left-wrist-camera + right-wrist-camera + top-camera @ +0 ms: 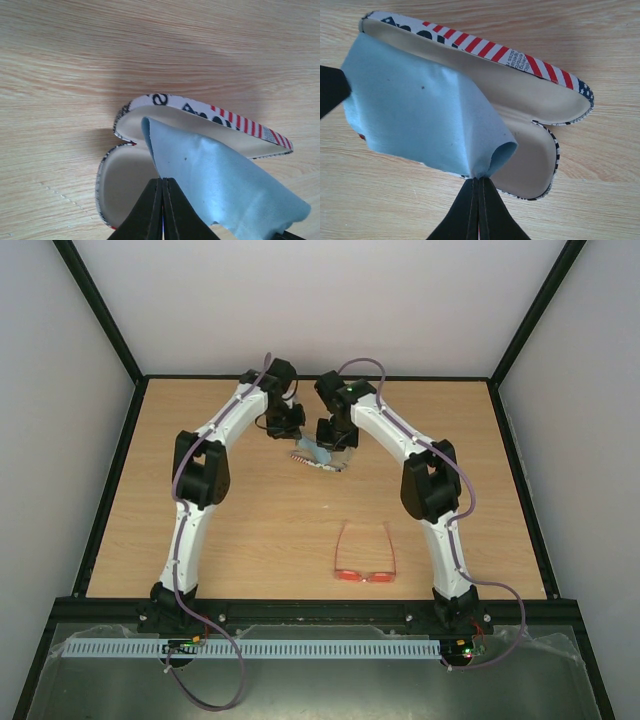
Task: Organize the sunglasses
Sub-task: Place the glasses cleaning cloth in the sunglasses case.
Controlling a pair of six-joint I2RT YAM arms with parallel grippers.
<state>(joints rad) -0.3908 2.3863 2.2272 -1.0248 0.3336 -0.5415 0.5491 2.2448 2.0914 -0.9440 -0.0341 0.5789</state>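
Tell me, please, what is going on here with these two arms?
Both arms reach to the far middle of the table. The left gripper and the right gripper are each shut on an edge of the light-blue cloth, holding it over the open flag-patterned case. The sunglasses lie untouched nearer the arm bases, temple arms unfolded.

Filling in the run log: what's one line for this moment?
left hand: shut on blue cloth | right hand: shut on blue cloth | flag case: open | sunglasses: unfolded, untouched
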